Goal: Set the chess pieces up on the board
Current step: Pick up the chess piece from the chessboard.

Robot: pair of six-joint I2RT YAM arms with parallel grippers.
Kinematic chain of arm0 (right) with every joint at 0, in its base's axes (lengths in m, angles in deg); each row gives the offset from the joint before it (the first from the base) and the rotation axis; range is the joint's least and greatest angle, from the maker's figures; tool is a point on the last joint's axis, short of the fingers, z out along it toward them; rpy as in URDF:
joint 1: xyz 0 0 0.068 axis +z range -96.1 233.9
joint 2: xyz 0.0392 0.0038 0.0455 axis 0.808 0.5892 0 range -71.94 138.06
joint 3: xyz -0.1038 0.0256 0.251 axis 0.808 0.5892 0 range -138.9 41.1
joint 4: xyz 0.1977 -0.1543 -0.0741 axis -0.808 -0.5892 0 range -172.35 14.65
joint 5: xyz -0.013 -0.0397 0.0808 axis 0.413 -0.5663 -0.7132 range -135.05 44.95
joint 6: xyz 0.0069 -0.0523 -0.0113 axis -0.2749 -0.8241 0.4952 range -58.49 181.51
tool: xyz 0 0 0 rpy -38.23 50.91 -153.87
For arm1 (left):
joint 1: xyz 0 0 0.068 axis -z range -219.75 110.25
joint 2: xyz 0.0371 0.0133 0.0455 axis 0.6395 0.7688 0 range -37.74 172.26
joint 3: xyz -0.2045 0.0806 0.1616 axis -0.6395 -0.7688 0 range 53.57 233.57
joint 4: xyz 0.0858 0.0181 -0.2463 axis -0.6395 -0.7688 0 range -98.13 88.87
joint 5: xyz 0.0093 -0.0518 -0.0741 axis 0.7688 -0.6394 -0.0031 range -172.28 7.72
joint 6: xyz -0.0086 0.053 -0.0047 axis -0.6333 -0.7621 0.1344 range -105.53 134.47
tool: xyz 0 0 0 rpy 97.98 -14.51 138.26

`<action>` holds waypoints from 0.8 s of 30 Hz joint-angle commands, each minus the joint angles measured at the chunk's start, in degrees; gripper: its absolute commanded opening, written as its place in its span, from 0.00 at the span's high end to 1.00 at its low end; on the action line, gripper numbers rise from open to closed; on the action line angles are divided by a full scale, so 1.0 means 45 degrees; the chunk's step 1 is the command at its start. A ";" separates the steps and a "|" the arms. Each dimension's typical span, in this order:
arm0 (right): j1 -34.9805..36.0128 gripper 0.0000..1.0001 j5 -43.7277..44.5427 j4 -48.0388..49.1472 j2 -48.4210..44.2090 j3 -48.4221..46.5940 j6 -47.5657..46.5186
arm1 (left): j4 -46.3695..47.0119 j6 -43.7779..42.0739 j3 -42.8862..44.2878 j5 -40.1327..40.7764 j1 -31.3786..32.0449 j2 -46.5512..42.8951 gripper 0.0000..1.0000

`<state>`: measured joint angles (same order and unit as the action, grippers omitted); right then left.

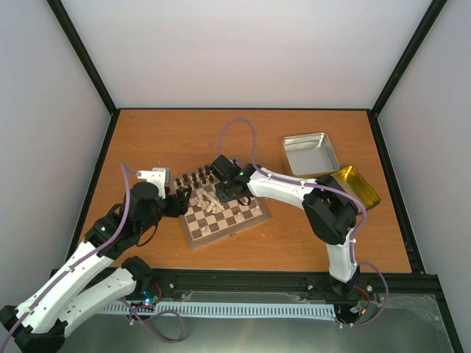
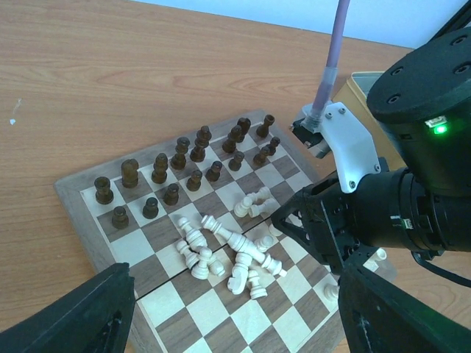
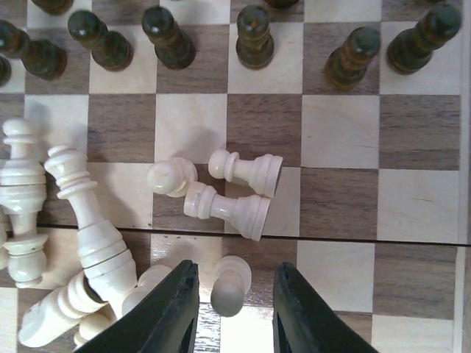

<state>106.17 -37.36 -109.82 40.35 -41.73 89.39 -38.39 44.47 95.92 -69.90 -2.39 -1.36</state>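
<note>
1. right gripper [image 3: 235, 271]: low over the board, jaws parted. A gap shows on either side of the piece between them, so nothing is gripped.
2. pawn [image 3: 229, 285]: cream, between the right fingers [image 3: 165, 312] and touching neither. It is seen from above and looks upright.
3. fallen pawns [image 3: 235, 187]: cream, just ahead of the right fingertips. Two lie on their sides, one beside the other. A third touches them at their heads; whether it stands or lies cannot be told.
4. cream heap [image 3: 85, 213]: larger pale pieces lying across one another, to one side of the right fingers. The nearest is close against one finger's outer face.
5. board [image 3: 338, 132]: directly beneath the right gripper, with bare checks ahead of the fingertips.
6. dark chessmen [image 3: 254, 37]: upright in rows well ahead of the right fingertips, along the board's far side and apart from every cream piece.
7. left gripper [image 2: 237, 283]: jaws spread wide and holding nothing. It hovers above the board's edge, clear of the pieces. The cream heap lies just ahead of its fingers [image 2: 81, 316], and the right gripper is just beyond that.
8. tin [image 1: 309, 153]: silver and open, well apart from both grippers, out past the right arm.
9. lid [image 1: 357, 187]: gold, just beside the tin.
10. table [image 1: 147, 140]: wood, carrying all of the above.
</note>
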 commanded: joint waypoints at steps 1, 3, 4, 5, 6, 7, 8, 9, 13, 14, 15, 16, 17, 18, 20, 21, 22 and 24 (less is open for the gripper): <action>0.0024 0.72 -0.0045 -0.0208 0.0555 -0.0342 -0.0004 | 0.0204 -0.0358 0.0116 -0.0117 -0.0051 0.0104 0.23; 0.0025 0.76 -0.0043 -0.0210 0.0661 -0.0413 0.0014 | 0.0248 -0.0359 0.0101 -0.0069 -0.0042 0.0028 0.23; 0.0025 0.78 -0.0051 -0.0195 0.0702 -0.0436 0.0015 | 0.0251 -0.0326 0.0079 -0.0063 -0.0046 -0.0010 0.23; 0.0025 0.81 -0.0074 -0.0175 0.0722 -0.0441 0.0003 | 0.0234 -0.0305 0.0089 -0.0045 -0.0042 -0.0034 0.24; 0.0025 0.84 -0.0041 -0.0171 0.0729 -0.0451 0.0014 | 0.0232 -0.0300 0.0092 -0.0043 -0.0042 -0.0054 0.24; 0.0025 0.87 0.0039 -0.0192 0.0698 -0.0440 0.0064 | 0.0244 -0.0290 0.0068 -0.0033 -0.0041 -0.0074 0.24; 0.0025 0.89 0.0176 -0.0175 0.0621 -0.0383 0.0105 | 0.0226 -0.0278 0.0065 0.0018 -0.0051 -0.0076 0.24; 0.0025 0.90 0.0337 -0.0156 0.0475 -0.0307 0.0154 | 0.0217 -0.0248 0.0083 0.0060 -0.0048 -0.0062 0.24; 0.0025 0.91 0.0971 0.0080 -0.0654 0.0410 0.0278 | 0.0231 -0.0204 0.0054 0.0100 -0.0046 -0.0004 0.24; 0.0025 0.91 0.1140 0.0086 -0.0952 0.0602 0.0312 | 0.0232 -0.0202 0.0061 0.0090 -0.0045 0.0027 0.24; 0.0008 0.91 0.1341 0.0072 -0.1272 0.0839 0.0356 | 0.0222 -0.0182 0.0062 0.0099 -0.0049 0.0064 0.24; -0.0004 0.91 0.1562 0.0073 -0.1617 0.1093 0.0393 | 0.0219 -0.0180 0.0050 0.0095 -0.0042 0.0087 0.24; -0.0040 0.91 0.1753 0.0083 -0.1997 0.1366 0.0427 | 0.0247 -0.0182 0.0056 0.0104 -0.0042 0.0112 0.24; -0.0093 0.91 0.1877 0.0054 -0.2355 0.1657 0.0477 | 0.0249 -0.0165 0.0051 0.0113 -0.0042 0.0132 0.24; -0.0248 0.90 0.1879 0.0011 -0.3001 0.2240 0.0557 | 0.0248 -0.0130 0.0042 0.0138 -0.0041 0.0152 0.24; -0.0307 0.90 0.1810 -0.0025 -0.3264 0.2494 0.0552 | 0.0251 -0.0125 0.0033 0.0137 -0.0041 0.0172 0.24; -0.0334 0.90 0.1757 -0.0101 -0.3492 0.2730 0.0552 | 0.0252 -0.0106 0.0032 0.0129 -0.0041 0.0172 0.24; -0.0355 0.90 0.1507 -0.0347 -0.3756 0.3076 0.0523 | 0.0252 -0.0084 0.0002 0.0126 -0.0041 0.0159 0.24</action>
<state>105.21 -31.55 -109.91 26.23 -31.15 90.94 -38.37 44.29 95.90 -69.94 -2.39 -0.73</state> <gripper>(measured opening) 0.109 0.758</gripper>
